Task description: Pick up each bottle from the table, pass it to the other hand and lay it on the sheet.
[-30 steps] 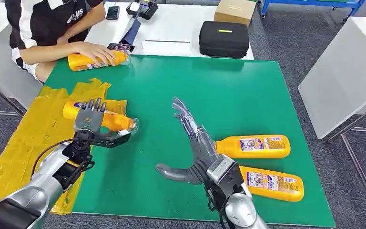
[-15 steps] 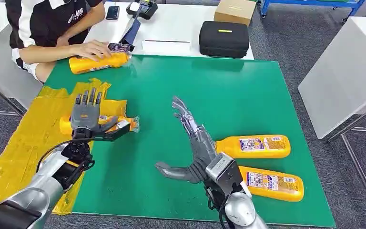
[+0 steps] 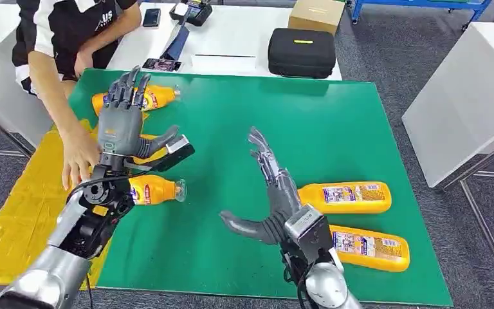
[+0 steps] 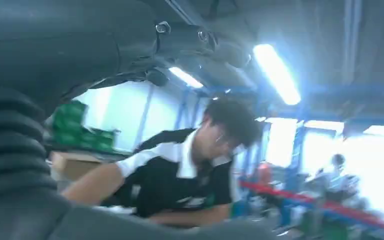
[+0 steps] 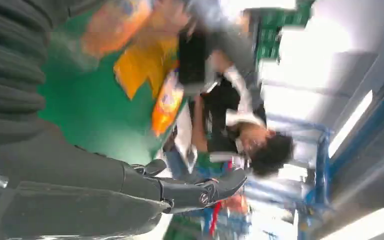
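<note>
The left hand point(image 3: 123, 125) has let go and lifted up off the table, fingers spread wide and holding nothing. The bottle it had point(image 3: 154, 189) now lies on its side by the edge of the yellow sheet point(image 3: 13, 212), below that hand. A person's hand point(image 3: 77, 161) has come down onto the sheet just left of it. The far bottle point(image 3: 157, 98) lies on the green mat point(image 3: 309, 129) with no hand on it now. The right hand point(image 3: 273, 199) stays open and empty, beside two bottles point(image 3: 344, 197) at the right.
</note>
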